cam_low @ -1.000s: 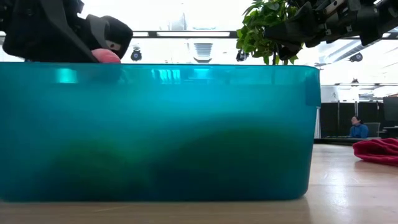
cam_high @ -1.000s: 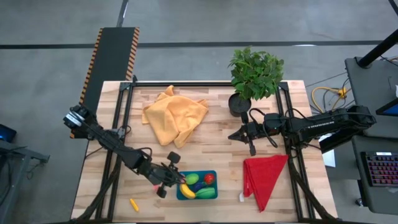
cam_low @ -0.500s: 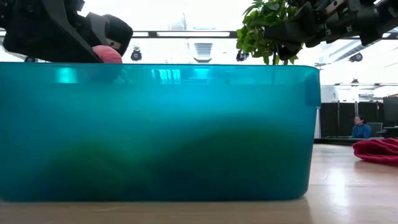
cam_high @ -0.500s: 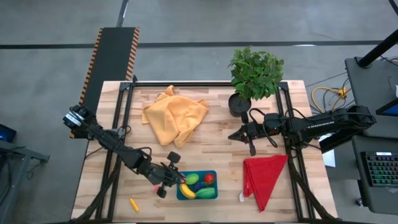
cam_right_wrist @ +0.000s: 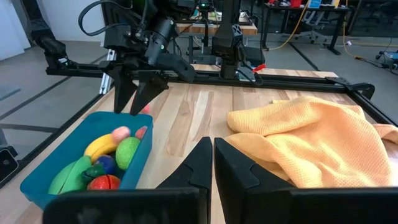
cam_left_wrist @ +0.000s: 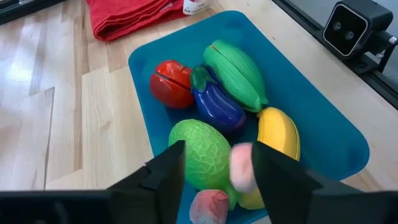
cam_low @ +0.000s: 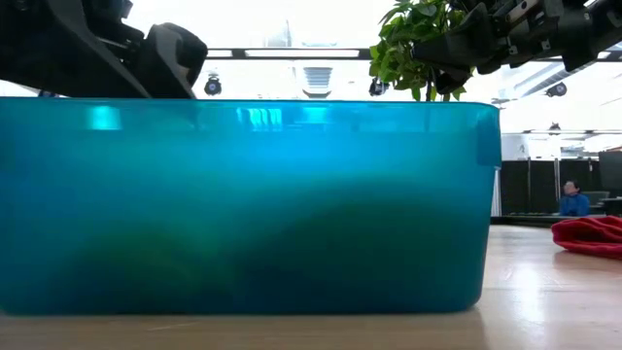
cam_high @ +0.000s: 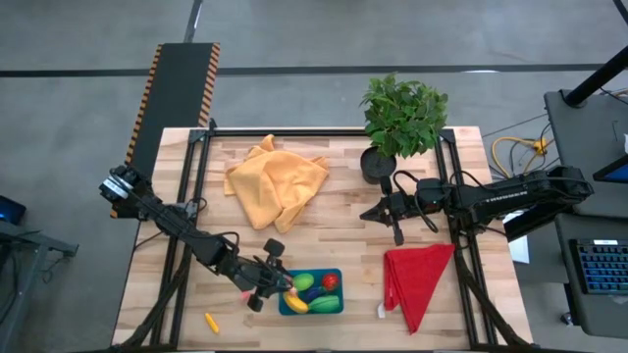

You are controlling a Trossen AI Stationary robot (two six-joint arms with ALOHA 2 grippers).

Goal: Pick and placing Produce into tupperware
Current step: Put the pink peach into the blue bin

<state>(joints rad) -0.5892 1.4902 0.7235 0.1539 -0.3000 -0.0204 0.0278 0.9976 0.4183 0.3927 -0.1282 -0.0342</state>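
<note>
The teal tupperware point(cam_high: 334, 305) stands near the table's front edge. It holds a red tomato point(cam_left_wrist: 171, 84), a purple eggplant point(cam_left_wrist: 217, 106), two green pieces point(cam_left_wrist: 239, 68) point(cam_left_wrist: 199, 149) and a yellow banana point(cam_left_wrist: 278, 134). My left gripper point(cam_left_wrist: 217, 168) hovers open over the tupperware's left end. A pink bit point(cam_left_wrist: 241, 165), blurred, is loose between its fingers, and another pink bit point(cam_left_wrist: 208, 205) lies below. An orange carrot point(cam_high: 211, 321) lies on the table left of the tupperware. My right gripper point(cam_high: 366, 215) waits shut at mid-right, above the table.
An orange cloth point(cam_high: 275, 181) lies at the far middle and a potted plant point(cam_high: 402, 118) stands at the far right. A red cloth point(cam_high: 417, 279) lies right of the tupperware. The low camera point(cam_left_wrist: 351, 28) sits just beyond the tupperware's near side. A person point(cam_low: 573, 199) sits far back in the room.
My left gripper has opened over the tupperware's left end and let go of the pink bit it held. In the low view the bit no longer shows at the fingers above the rim. The arm has stayed in place.
</note>
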